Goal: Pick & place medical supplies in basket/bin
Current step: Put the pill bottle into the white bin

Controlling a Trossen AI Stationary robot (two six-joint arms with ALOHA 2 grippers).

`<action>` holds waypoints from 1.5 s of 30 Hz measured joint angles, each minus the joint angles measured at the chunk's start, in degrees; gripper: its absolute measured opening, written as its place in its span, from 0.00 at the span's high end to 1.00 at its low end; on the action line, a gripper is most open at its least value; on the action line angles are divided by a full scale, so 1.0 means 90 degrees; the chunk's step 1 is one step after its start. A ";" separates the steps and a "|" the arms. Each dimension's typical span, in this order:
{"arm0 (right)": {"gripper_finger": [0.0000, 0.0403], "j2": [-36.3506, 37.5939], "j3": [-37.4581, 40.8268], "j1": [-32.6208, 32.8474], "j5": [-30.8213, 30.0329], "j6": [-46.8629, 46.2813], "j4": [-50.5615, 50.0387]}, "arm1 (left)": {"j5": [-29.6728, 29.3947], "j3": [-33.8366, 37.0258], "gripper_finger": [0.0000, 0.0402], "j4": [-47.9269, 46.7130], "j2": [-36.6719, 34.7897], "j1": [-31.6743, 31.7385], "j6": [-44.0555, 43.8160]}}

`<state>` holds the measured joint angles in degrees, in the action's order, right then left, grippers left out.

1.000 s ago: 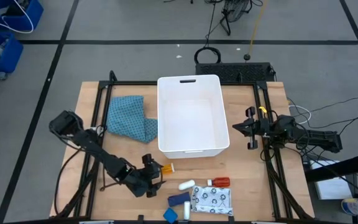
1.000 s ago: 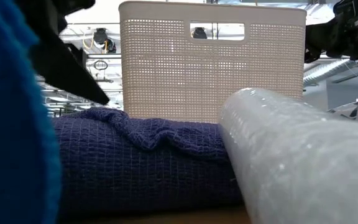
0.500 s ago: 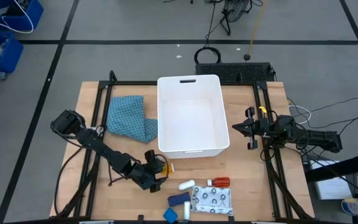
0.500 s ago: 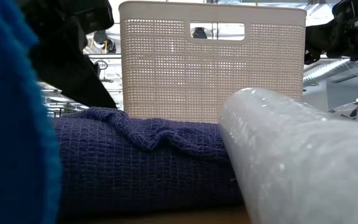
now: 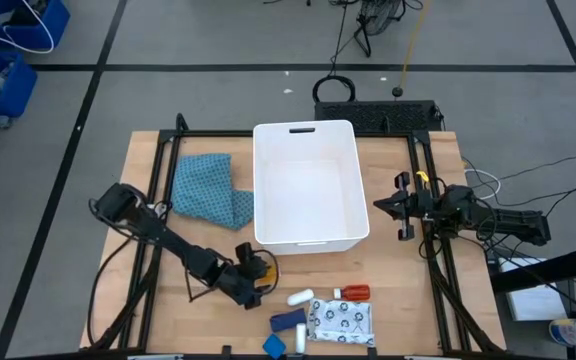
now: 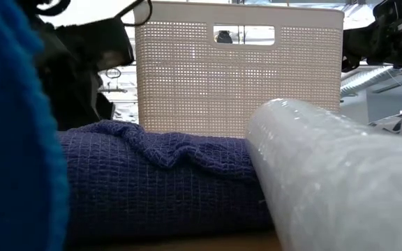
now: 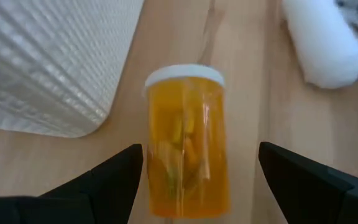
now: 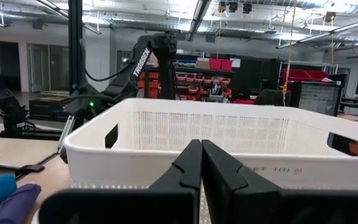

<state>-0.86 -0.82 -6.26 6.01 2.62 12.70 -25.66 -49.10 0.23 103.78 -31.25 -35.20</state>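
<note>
The orange pill bottle [image 7: 188,149] lies on its side on the table just in front of the basket's near left corner, with its white cap pointing away from my left gripper. My left gripper [image 7: 201,152] is open, one finger on each side of the bottle and neither touching it; the high view shows this gripper [image 5: 254,272] low over the bottle [image 5: 268,269]. The white basket [image 5: 259,180] stands at the table's middle. My right gripper [image 5: 400,207] waits shut, right of the basket.
Near the table's front edge lie a white tube [image 5: 300,297], a red bottle with a white cap [image 5: 353,292], blue pieces [image 5: 286,320] and a patterned white pouch [image 5: 340,322]. A teal cloth [image 5: 208,188] lies left of the basket. Bare wood lies right of the supplies.
My left gripper has come down, open, over the orange pill bottle until its fingers stand on either side of it. The bottle has stayed in place.
</note>
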 joint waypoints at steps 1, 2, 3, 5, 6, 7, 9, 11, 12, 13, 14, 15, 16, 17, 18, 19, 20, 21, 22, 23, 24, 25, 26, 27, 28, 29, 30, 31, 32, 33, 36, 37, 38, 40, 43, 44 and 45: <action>1.00 0.0000 0.0000 0.0000 0.0000 -0.0001 -0.0012 | -0.0001 0.0000 0.18 -0.0008 0.0047 0.0018 -0.0057; 1.00 0.0000 0.0002 0.0000 -0.0002 -0.0001 -0.0012 | 0.0005 0.0000 0.18 -0.0012 0.0081 0.0031 -0.0096; 1.00 0.0000 0.0000 0.0000 -0.0002 -0.0001 -0.0015 | 0.0020 0.0000 0.18 -0.0012 0.0117 0.0050 -0.0104; 1.00 0.0000 0.0000 0.0000 -0.0002 -0.0001 -0.0038 | 0.0016 0.0000 0.18 -0.0012 0.0142 0.0054 -0.0107; 1.00 0.0000 0.0000 0.0000 -0.0002 -0.0001 -0.0040 | 0.0020 0.0000 0.18 -0.0009 0.0140 0.0050 -0.0105; 1.00 0.0000 0.0001 0.0000 -0.0002 0.0001 -0.0041 | 0.0021 0.0000 0.18 0.0000 0.0139 0.0049 -0.0101; 1.00 0.0000 0.0000 0.0000 -0.0003 0.0002 -0.0041 | 0.0021 0.0000 0.18 0.0000 0.0139 0.0047 -0.0076; 1.00 0.0000 0.0000 0.0000 -0.0004 0.0002 -0.0065 | 0.0021 0.0000 0.18 0.0012 0.0139 0.0049 -0.0078; 1.00 0.0000 0.0002 0.0000 -0.0004 0.0005 -0.0069 | 0.0021 0.0000 0.18 0.0010 0.0139 0.0049 -0.0083; 1.00 0.0000 0.0001 0.0000 -0.0004 0.0019 -0.0076 | 0.0023 0.0000 0.18 0.0006 0.0139 0.0049 -0.0087; 1.00 0.0000 0.0002 0.0000 -0.0004 0.0024 -0.0083 | 0.0023 0.0000 0.18 0.0005 0.0139 0.0049 -0.0087; 1.00 0.0000 0.0000 0.0000 -0.0004 0.0024 -0.0089 | 0.0023 0.0000 0.18 0.0005 0.0139 0.0049 -0.0087; 1.00 0.0000 0.0000 0.0000 -0.0004 0.0025 -0.0089 | 0.0025 0.0000 0.18 0.0005 0.0139 0.0049 -0.0090; 1.00 0.0000 0.0000 0.0000 -0.0004 0.0026 -0.0092 | 0.0031 0.0000 0.18 0.0005 0.0139 0.0048 -0.0090; 1.00 0.0000 0.0000 0.0000 -0.0004 0.0025 -0.0092 | 0.0038 0.0000 0.18 0.0005 0.0139 0.0047 -0.0092; 1.00 0.0000 0.0002 0.0000 -0.0004 0.0023 -0.0094 | 0.0045 0.0000 0.18 0.0005 0.0139 0.0049 -0.0095; 1.00 0.0000 0.0002 0.0000 -0.0004 0.0024 -0.0099 | 0.0093 0.0000 0.18 0.0005 0.0139 0.0049 -0.0096; 1.00 0.0000 0.0001 0.0000 -0.0004 0.0025 -0.0111 | 0.0159 0.0000 0.19 0.0003 0.0139 0.0049 -0.0093; 1.00 0.0000 0.0000 0.0000 -0.0009 0.0026 -0.0116 | 0.0206 0.0000 0.20 0.0001 0.0135 0.0051 -0.0093; 1.00 0.0000 0.0001 0.0000 -0.0018 0.0026 -0.0114 | 0.0241 0.0000 0.22 0.0002 0.0130 0.0054 -0.0092; 1.00 0.0000 0.0000 0.0000 -0.0020 0.0024 -0.0114 | 0.0258 0.0000 0.25 0.0003 0.0129 0.0054 -0.0092; 1.00 0.0000 0.0001 0.0000 -0.0023 0.0025 -0.0114 | 0.0283 0.0000 0.28 0.0003 0.0129 0.0052 -0.0092; 1.00 0.0000 0.0001 0.0000 -0.0023 0.0023 -0.0114 | 0.0303 0.0000 0.31 0.0008 0.0129 0.0054 -0.0092; 1.00 0.0000 0.0001 0.0000 -0.0022 0.0025 -0.0114 | 0.0305 0.0000 0.35 0.0013 0.0129 0.0052 -0.0092; 1.00 -0.0001 0.0002 0.0000 -0.0023 0.0023 -0.0114 | 0.0310 0.0000 0.39 0.0020 0.0129 0.0052 -0.0092; 1.00 0.0000 0.0000 0.0000 -0.0023 0.0023 -0.0114 | 0.0341 0.0000 0.43 0.0035 0.0129 0.0054 -0.0079; 1.00 0.0000 0.0001 0.0000 -0.0023 0.0023 -0.0114 | 0.0366 0.0000 0.48 0.0054 0.0129 0.0054 -0.0052; 1.00 0.0000 0.0000 0.0000 -0.0023 0.0023 -0.0114 | 0.0379 0.0000 0.51 0.0061 0.0129 0.0052 -0.0009; 1.00 0.0000 0.0000 0.0000 -0.0023 0.0023 -0.0114 | 0.0405 0.0000 0.55 0.0073 0.0129 0.0051 0.0029; 1.00 0.0000 0.0000 0.0000 -0.0023 0.0023 -0.0114 | 0.0428 -0.0002 0.58 0.0090 0.0129 0.0047 0.0068; 1.00 0.0000 0.0000 0.0000 -0.0023 0.0023 -0.0114 | 0.0568 -0.0002 0.58 0.0107 0.0082 0.0047 0.0266; 1.00 0.0000 0.0001 -0.0002 -0.0023 0.0023 -0.0114 | 0.0602 -0.0002 0.58 0.0078 0.0035 0.0045 0.0355; 1.00 0.0000 0.0002 0.0000 -0.0023 0.0024 -0.0114 | 0.0633 0.0000 0.58 0.0068 -0.0018 0.0040 0.0387; 1.00 0.0000 0.0000 0.0000 -0.0024 0.0023 -0.0114 | 0.0671 0.0000 0.57 0.0073 -0.0177 0.0035 0.0487; 1.00 0.0000 0.0001 0.0000 -0.0024 0.0023 -0.0114 | 0.0712 0.0000 0.51 0.0066 -0.0589 0.0009 0.0796; 1.00 0.0000 0.0002 0.0000 -0.0026 0.0023 -0.0113 | 0.0703 0.0000 0.49 0.0061 -0.0739 0.0006 0.0877; 1.00 -0.0001 0.0001 -0.0001 -0.0026 0.0023 -0.0111 | 0.0706 0.0000 0.49 0.0033 -0.0887 0.0002 0.0945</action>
<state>-0.87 -0.81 -6.27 5.78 2.83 11.70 -19.31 -49.10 0.52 95.80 -31.24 -26.69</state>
